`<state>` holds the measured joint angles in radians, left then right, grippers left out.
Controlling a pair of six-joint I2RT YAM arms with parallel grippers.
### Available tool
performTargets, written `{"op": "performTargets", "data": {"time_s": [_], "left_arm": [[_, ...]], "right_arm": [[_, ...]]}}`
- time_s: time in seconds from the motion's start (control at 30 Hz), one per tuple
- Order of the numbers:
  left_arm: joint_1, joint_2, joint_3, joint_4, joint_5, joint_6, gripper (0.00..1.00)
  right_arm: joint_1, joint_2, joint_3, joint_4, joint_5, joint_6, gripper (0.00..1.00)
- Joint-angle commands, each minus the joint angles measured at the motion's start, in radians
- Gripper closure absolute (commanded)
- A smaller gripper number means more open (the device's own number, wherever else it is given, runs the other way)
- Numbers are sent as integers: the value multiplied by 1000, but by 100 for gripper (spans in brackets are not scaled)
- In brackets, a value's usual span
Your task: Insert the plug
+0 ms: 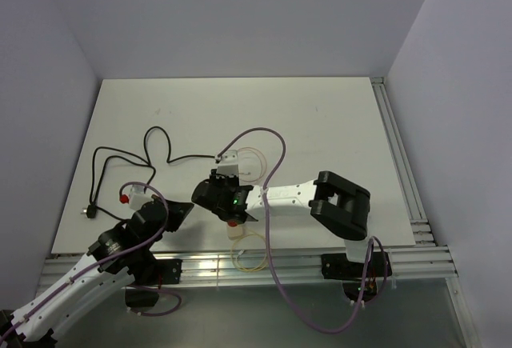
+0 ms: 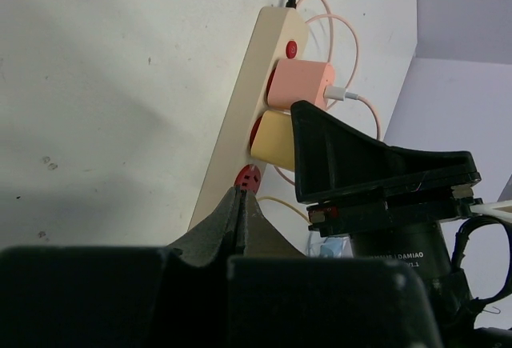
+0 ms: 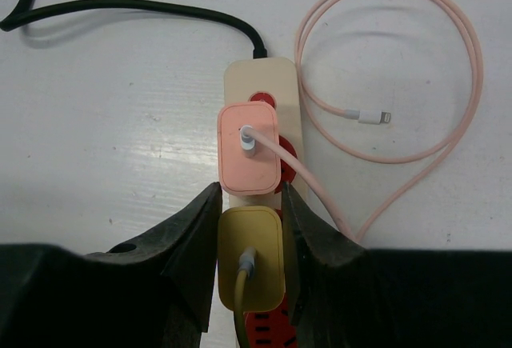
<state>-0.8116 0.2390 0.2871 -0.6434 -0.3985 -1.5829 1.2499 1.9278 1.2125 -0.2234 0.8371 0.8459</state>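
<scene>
The cream power strip (image 3: 249,77) with red sockets lies on the white table. A pink plug (image 3: 249,158) sits in one socket. Just below it is the yellow plug (image 3: 250,256), standing on the strip over a red socket, its yellow cable running toward the camera. My right gripper (image 3: 250,191) is shut on the yellow plug, one finger on each side. In the top view the right gripper (image 1: 229,201) hangs over the strip (image 1: 230,158). My left gripper (image 2: 242,194) is shut and empty, its tip pointing at the strip's near end by a free red socket (image 2: 247,178).
The strip's black cord (image 1: 120,156) loops across the table's left half to a black plug (image 1: 90,210). A pink cable (image 3: 416,84) coils right of the strip. A yellow cable (image 1: 250,254) loops at the front edge. Grey walls enclose the table.
</scene>
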Motion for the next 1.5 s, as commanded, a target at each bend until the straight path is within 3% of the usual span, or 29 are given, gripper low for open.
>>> {"op": "performTargets", "data": {"time_s": [0.0,0.2,0.47,0.67,0.87,1.07,1.23,1.37,1.47], "left_arm": [[-1,2,46,-16,-23,4,100],[-1,-6,46,-27,-14,-6,100],[-1,-40,49,-67,-8,-45,100],[-1,-38,49,-88,-5,-71,100],[-1,-46,72,-143,-36,-86,100],[-1,-60,66,-139,-45,-92,100],[-1,-27,83,-127,-37,-80,100],[-1,-15,103,-134,-56,-62,100],[-1,-20,129,-153,-91,-37,100]], "right_arm": [[80,187,-99,-183,-253,107,100],[112,295,-18,-251,-220,130,100],[111,153,-76,-194,-219,87,100],[46,48,-24,-174,-260,-14,84],[17,7,21,-174,-285,-76,48],[16,-76,83,-224,-300,-91,22],[31,-214,121,-292,-397,-99,17],[45,-387,70,-289,-626,-105,16],[31,-527,39,-313,-716,-99,16]]}}
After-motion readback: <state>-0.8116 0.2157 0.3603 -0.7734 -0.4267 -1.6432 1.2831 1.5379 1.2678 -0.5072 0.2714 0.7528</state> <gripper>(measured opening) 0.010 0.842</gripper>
